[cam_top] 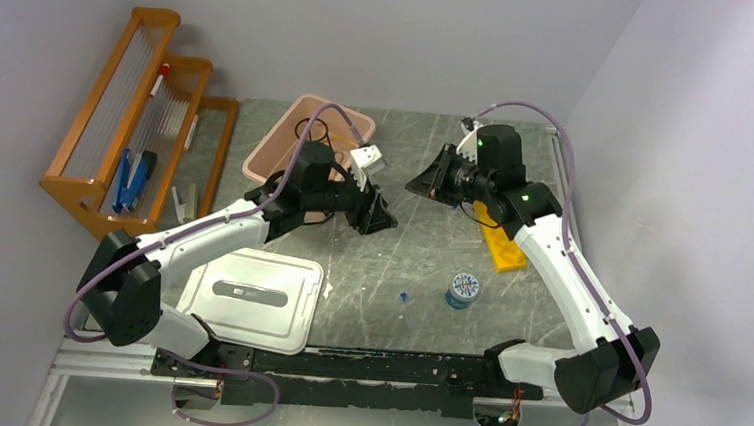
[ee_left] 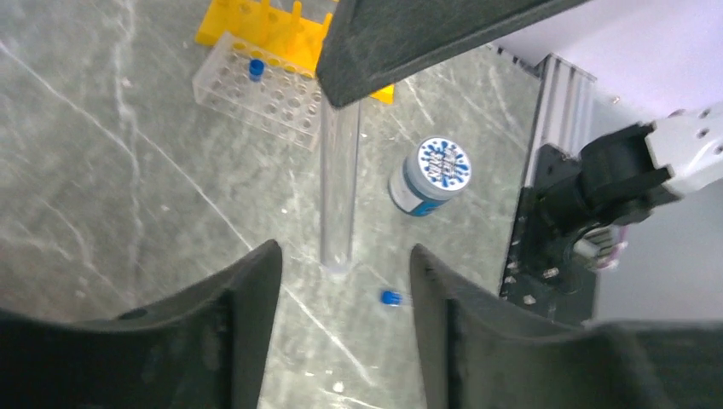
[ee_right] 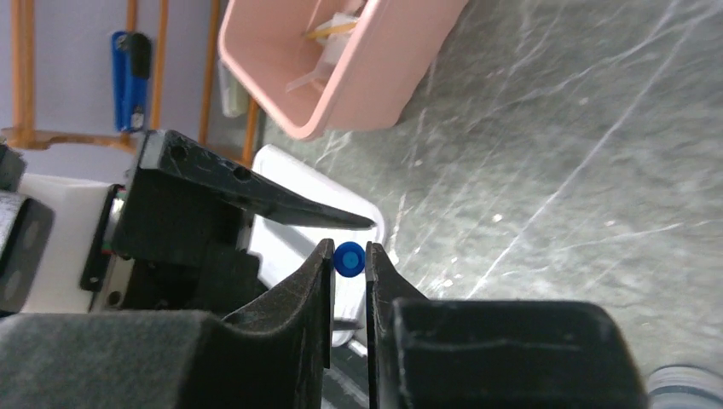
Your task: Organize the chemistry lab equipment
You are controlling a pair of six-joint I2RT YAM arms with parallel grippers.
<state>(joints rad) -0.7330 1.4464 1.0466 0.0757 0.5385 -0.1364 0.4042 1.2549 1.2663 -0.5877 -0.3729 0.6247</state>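
Now the right jaws pinch the tube [ee_left: 339,187] by its blue cap [ee_right: 348,258], above the desk [cam_top: 410,260] — left jaws stand open, so back them straight off without brushing it.

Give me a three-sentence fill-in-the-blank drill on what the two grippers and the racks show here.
1. The right gripper pinches a clear tube by its ___ cap.
2. The left gripper has its fingers ___, one on each side of the tube's free end.
3. The clear tube rack sits right beside the ___ rack.
Missing words: blue; open; yellow.
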